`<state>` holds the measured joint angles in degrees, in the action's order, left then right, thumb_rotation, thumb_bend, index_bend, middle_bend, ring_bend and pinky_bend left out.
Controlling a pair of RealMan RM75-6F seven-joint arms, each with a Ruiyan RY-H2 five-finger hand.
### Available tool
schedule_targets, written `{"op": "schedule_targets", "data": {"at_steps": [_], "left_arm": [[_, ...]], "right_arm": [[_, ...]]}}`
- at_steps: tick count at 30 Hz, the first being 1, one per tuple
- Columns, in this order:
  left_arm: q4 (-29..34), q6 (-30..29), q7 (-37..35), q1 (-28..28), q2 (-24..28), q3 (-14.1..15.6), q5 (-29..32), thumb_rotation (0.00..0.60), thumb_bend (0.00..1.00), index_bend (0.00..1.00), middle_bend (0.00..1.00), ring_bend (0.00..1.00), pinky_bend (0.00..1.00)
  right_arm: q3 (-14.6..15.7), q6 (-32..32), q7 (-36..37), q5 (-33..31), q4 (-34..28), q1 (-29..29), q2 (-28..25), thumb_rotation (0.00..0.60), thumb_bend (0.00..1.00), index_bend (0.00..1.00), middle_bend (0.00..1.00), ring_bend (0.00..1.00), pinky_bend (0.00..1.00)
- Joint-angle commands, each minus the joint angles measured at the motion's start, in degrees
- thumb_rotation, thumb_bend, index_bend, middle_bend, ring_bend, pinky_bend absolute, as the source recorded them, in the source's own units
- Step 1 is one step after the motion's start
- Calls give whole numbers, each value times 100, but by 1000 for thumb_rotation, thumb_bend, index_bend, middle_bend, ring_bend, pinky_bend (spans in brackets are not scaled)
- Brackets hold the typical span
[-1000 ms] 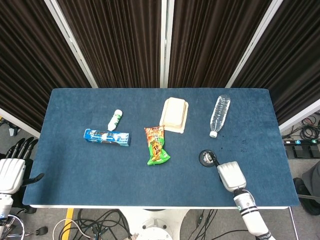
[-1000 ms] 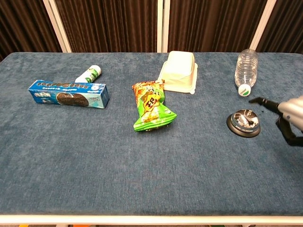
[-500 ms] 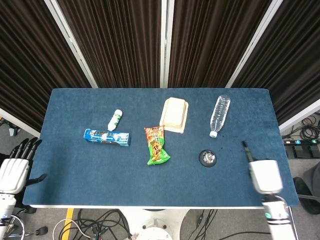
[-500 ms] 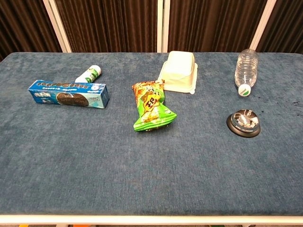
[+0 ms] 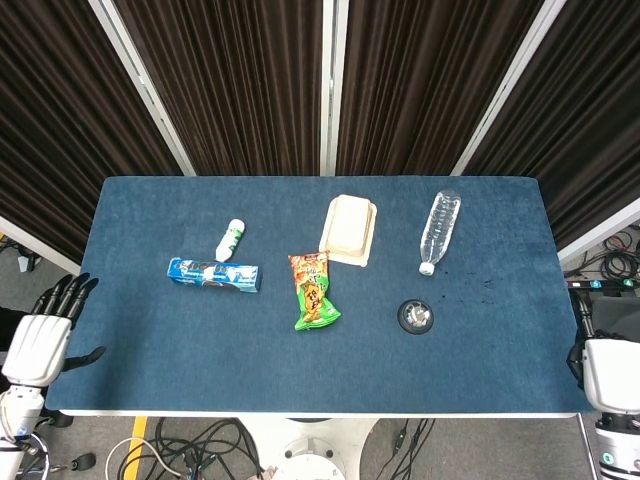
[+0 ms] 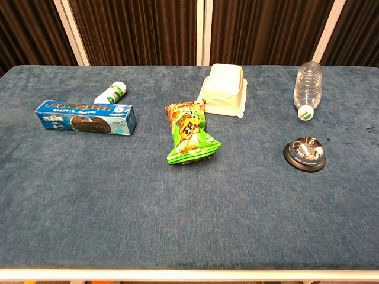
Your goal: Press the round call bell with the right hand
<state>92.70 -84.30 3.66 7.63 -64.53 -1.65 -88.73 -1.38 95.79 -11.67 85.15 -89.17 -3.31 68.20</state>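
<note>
Since the earlier frames, the right hand (image 5: 610, 372) has been drawn back from beside the bell to a spot off the table's right front corner, where its pale back and some of its dark fingers are seen in the head view; whether its fingers are open or closed cannot be told. It is not seen in the chest view.

The table (image 5: 150, 350), covered in blue cloth, is laid out with the remaining things. A cookie box (image 5: 214, 274) is seen lying flat at the left, with a small white and green tube (image 5: 231, 240) just behind it. A white clamshell box (image 5: 349, 229) is placed near the middle toward the back, closed, so its contents cannot be seen. A green and orange snack bag (image 5: 314, 291) is laid just in front of it. A clear bottle (image 5: 439, 231) is seen on its side at the right, cap toward the front; its contents cannot be told.

The bell (image 5: 416, 316) is set in front of the bottle, untouched, well apart from the right hand.

The left hand (image 5: 42, 342) is held off the table's left front corner, fingers spread, holding nothing.
</note>
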Motion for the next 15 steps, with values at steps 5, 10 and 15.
{"op": "schedule_targets", "data": {"at_steps": [5, 10, 15], "left_arm": [[-112, 5, -50, -32, -76, 44, 9, 600, 20, 66, 36, 0, 155], [-182, 22, -89, -22, -118, 44, 10, 600, 20, 66, 36, 0, 155], [-210, 20, -109, -26, -146, 52, 6, 600, 19, 66, 35, 0, 154]], "right_arm": [[1, -758, 60, -572, -513, 39, -389, 600, 74, 0, 0, 0, 0], [-73, -788, 23, -674, -596, 73, -408, 600, 30, 0, 0, 0, 0], [-94, -845, -82, -694, -573, 86, -398, 600, 28, 0, 0, 0, 0]]}}
